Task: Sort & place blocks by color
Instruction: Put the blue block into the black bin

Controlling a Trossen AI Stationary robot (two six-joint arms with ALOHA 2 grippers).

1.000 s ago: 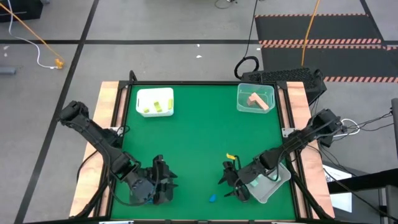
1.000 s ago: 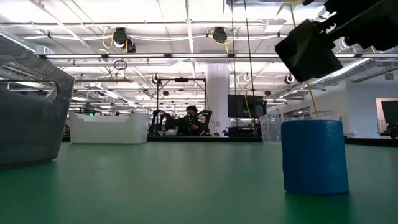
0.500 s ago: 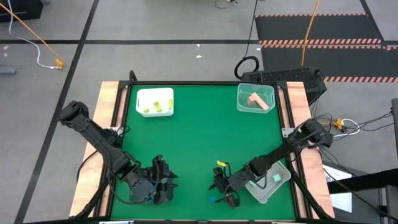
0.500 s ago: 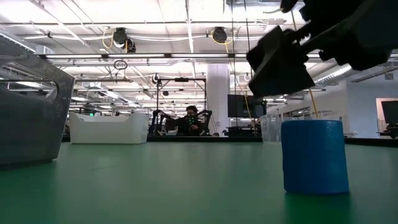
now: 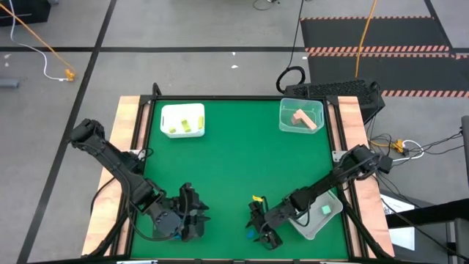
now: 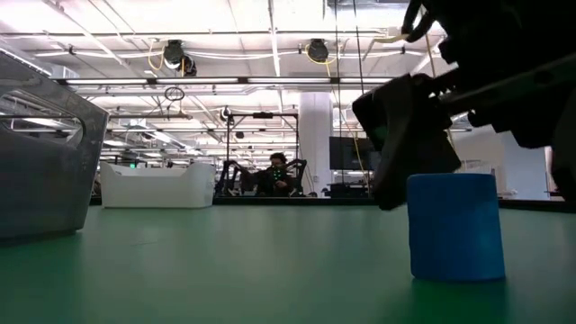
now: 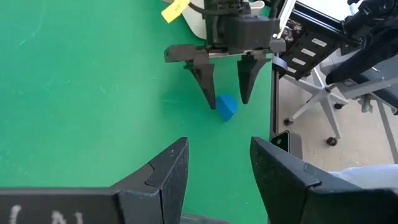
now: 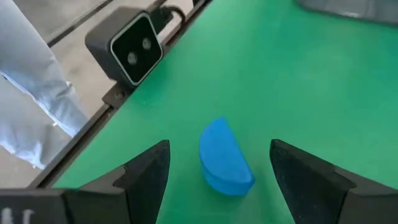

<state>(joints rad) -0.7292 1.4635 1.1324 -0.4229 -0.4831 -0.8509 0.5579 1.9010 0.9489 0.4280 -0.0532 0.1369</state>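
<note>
A blue half-round block stands on the green mat near the near edge, also in the high view and the low view. My right gripper is open and points down over it, one finger on each side, not touching; the left wrist view shows this gripper too. My left gripper is open and waits well above the mat near the near left. Lime blocks lie in the white tray, salmon blocks in the far clear tray, a mint block in the near right tray.
The low camera sits on the table's near edge right by the blue block. In the low view a grey tray wall stands close on the left. The mat's middle is bare green. A person sits in the room far behind.
My right gripper has moved from beside the near right tray toward the table's left and near edge and has come down around the blue block, staying open. The block has kept its place.
</note>
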